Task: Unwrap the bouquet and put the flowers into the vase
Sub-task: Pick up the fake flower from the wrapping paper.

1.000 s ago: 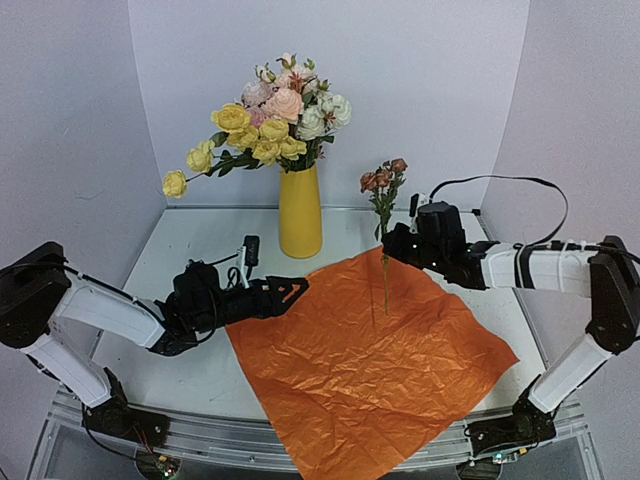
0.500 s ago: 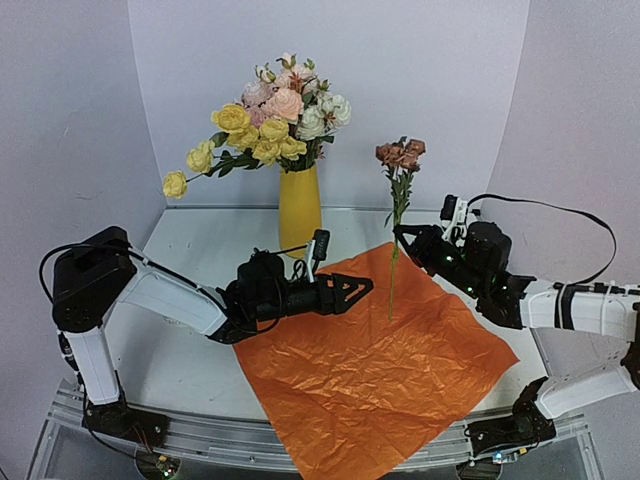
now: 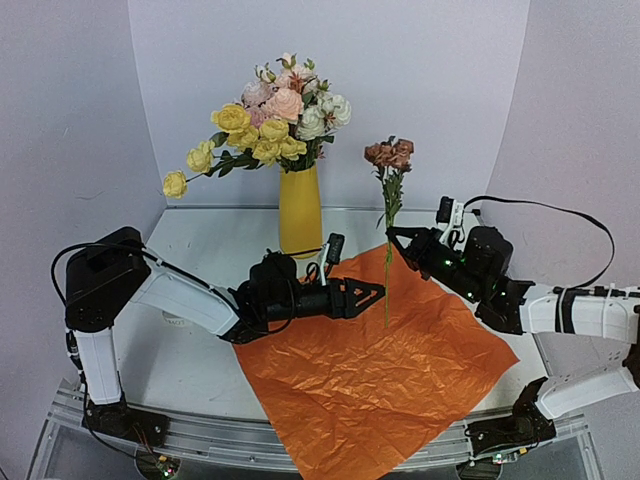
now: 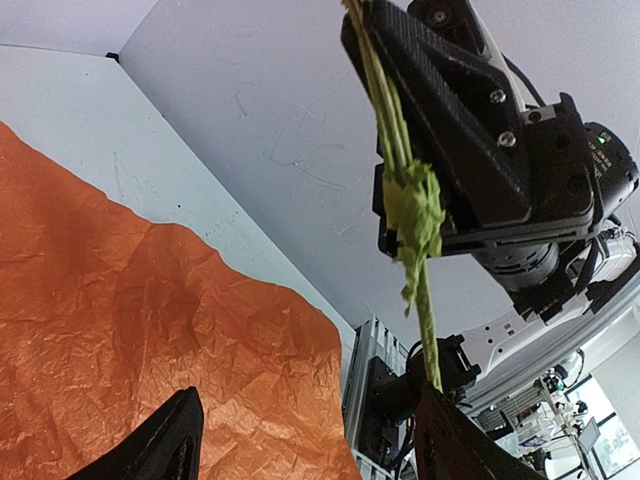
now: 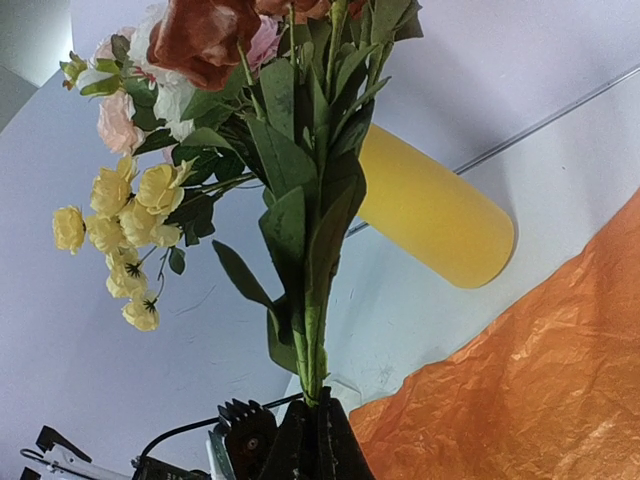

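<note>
White tabletop (image 3: 200, 240), crinkled orange wrapping paper (image 3: 370, 370) spread flat: unwrapping is judged done. One stem of rust-brown flowers (image 3: 389, 190) is clamped upright by the right gripper (image 3: 392, 234); the left gripper (image 3: 374, 296) is held wide-jawed at its lower end. Placing in the slim yellow vase (image 3: 299, 215), beyond those jaws, is awaited.

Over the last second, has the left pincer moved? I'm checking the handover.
Yes. The left pincer slid right over the orange paper, from in front of the yellow vase to right of it, nearing the flower stem.
</note>
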Controlling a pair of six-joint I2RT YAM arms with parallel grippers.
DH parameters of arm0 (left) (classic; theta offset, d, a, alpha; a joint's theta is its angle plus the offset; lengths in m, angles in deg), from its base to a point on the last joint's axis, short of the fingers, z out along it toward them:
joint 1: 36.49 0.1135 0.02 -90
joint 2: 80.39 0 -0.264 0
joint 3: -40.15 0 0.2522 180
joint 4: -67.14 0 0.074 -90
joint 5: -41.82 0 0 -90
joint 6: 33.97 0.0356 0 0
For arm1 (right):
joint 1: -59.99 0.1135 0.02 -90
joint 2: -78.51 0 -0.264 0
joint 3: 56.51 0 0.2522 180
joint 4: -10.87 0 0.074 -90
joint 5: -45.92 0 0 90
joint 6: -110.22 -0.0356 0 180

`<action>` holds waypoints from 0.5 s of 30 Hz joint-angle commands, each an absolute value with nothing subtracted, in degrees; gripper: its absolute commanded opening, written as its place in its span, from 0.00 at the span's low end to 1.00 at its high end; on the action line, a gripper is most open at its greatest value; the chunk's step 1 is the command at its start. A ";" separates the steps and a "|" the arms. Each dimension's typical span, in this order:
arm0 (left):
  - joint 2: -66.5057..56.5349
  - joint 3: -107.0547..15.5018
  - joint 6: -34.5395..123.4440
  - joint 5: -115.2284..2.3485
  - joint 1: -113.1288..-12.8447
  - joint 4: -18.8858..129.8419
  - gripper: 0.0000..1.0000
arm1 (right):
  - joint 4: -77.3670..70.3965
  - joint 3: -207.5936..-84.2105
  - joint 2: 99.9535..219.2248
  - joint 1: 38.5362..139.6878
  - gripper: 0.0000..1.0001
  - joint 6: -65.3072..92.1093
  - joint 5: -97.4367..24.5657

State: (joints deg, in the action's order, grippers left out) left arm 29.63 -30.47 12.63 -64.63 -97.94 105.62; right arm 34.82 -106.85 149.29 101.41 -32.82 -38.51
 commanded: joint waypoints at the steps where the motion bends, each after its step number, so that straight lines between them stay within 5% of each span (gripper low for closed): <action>1: 31.07 -33.69 12.29 -66.93 -98.08 106.14 0.72 | 38.75 -105.38 147.21 102.57 0.00 -33.66 -39.66; 15: 28.19 -33.19 11.25 -70.74 -98.27 106.18 0.71 | 39.09 -105.38 148.12 103.11 0.00 -33.00 -39.44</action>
State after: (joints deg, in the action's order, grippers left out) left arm 29.71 -31.67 12.29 -67.75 -97.96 105.58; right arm 35.35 -104.83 148.44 102.49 -33.26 -39.32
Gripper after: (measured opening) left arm 0.721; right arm 0.031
